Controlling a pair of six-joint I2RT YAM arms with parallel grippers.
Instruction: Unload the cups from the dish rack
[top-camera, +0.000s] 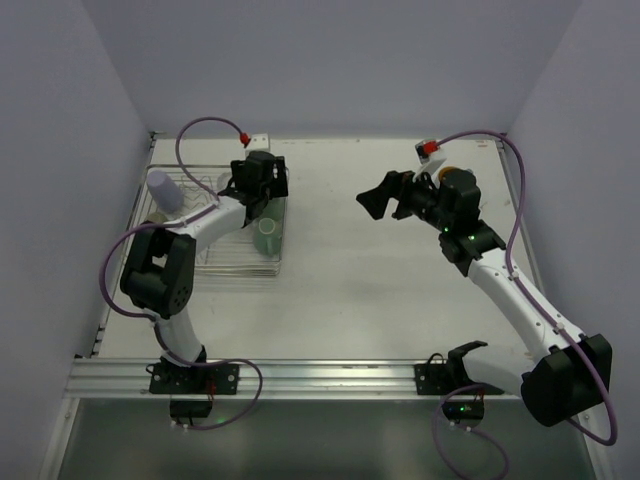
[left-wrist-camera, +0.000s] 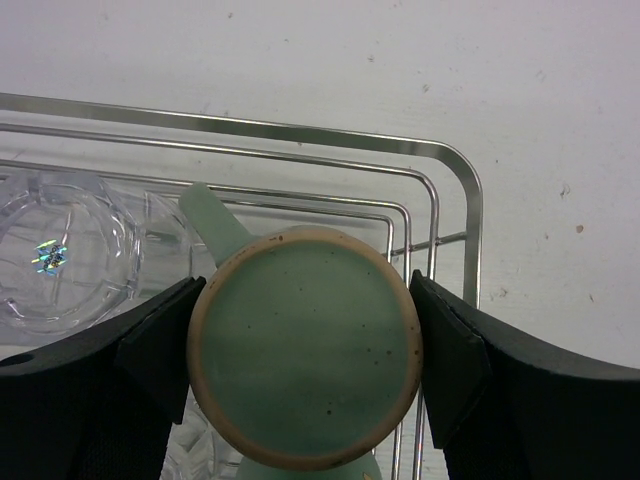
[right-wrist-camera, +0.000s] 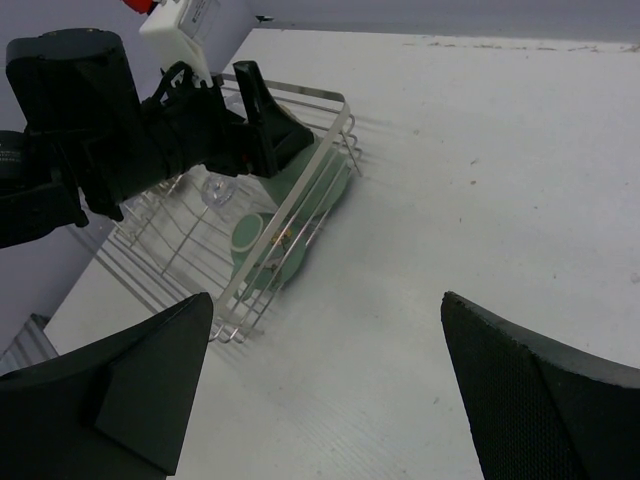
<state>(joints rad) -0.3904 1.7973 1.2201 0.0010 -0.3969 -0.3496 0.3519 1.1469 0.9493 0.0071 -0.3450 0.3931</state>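
Left wrist view shows my left gripper (left-wrist-camera: 305, 355) clamped across the upturned base of a mint-green mug (left-wrist-camera: 300, 300) standing in the dish rack (left-wrist-camera: 455, 175). I judge this is a brief hold, and next comes letting go of the mug in the rack. My right gripper (right-wrist-camera: 330, 380) hangs open, well apart from the rack, where I count two mint-green mugs with the second mug (top-camera: 268, 235), one lavender cup (top-camera: 165, 190) and at least one clear glass (left-wrist-camera: 60, 255).
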